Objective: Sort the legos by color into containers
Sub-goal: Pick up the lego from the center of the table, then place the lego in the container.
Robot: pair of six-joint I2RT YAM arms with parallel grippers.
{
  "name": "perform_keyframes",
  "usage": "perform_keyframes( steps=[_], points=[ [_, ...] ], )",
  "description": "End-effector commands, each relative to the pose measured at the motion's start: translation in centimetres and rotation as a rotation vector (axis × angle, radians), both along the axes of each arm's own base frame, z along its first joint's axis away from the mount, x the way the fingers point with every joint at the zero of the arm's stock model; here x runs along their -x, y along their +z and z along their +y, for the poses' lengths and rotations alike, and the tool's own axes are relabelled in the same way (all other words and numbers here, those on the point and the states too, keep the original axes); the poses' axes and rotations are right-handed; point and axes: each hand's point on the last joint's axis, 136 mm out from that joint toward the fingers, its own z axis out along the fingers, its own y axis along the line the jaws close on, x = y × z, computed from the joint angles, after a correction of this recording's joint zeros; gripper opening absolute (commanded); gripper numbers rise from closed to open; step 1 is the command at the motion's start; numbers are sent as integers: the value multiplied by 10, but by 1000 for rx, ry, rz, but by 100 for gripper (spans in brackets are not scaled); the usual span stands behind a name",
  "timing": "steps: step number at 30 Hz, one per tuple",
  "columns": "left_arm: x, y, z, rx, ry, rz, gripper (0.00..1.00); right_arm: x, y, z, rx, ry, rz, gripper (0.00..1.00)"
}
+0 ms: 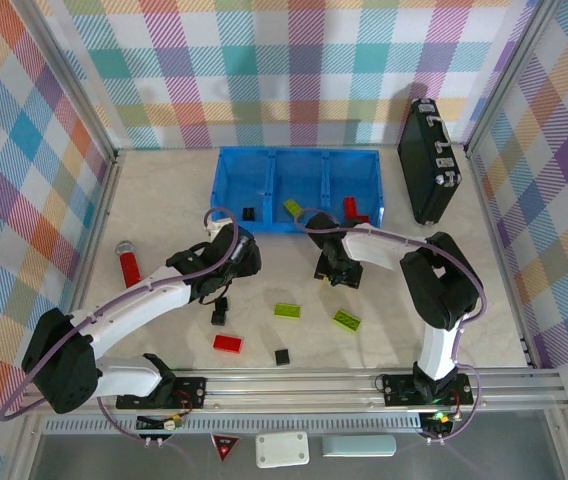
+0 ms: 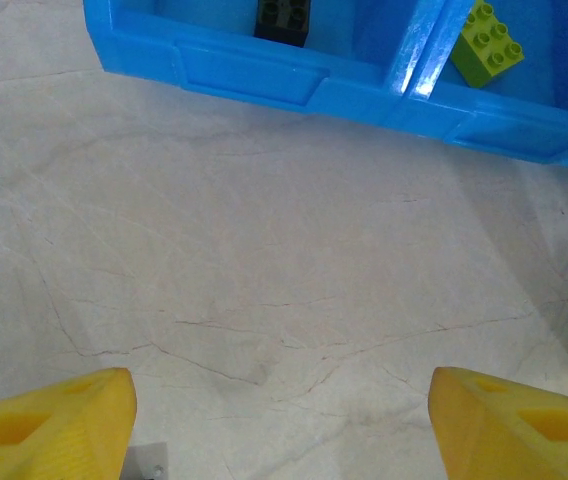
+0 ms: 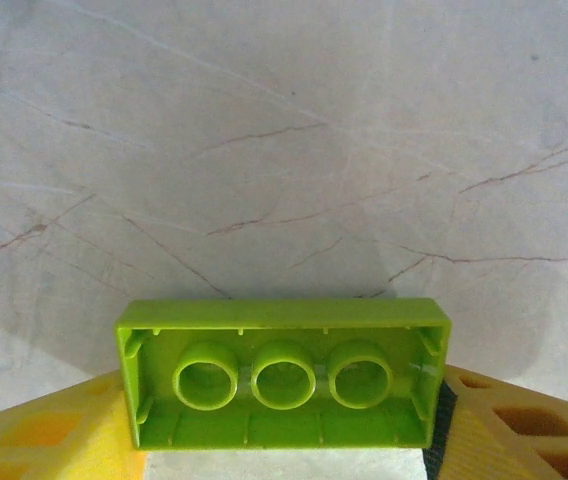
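Several small loose plastic bricks, red, lime and black, lie on the pale marbled table at six o'clock of the long bright-blue three-compartment tray.

At the left wrist, the left gripper gapes wide, empty.

At the right wrist, the right gripper pinches a lime-green rectangular brick by its short ends. It looks light, rigid and slick, so that end grip seems sensible.

- Standing here, I can read no words, brands or numbers on anything.
- One sign: a small red triangle on the grey ledge in front of the arm bases. It points downward, and the mark inside it is too small to make out.
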Motion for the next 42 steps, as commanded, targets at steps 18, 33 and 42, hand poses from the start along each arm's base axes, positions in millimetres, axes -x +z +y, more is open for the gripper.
perform_keyframes(
  steps=[18, 33, 42],
  points=[
    [27, -14, 61, 132, 150, 55, 79, -69, 57, 77, -115, 206, -104, 65],
    [37, -9, 74, 140, 181, 32, 80, -136, 90, 102, -120, 209, -232, 66],
    [40, -10, 77, 132, 188, 37, 81, -188, 97, 113, -127, 163, -313, 66]
  ],
)
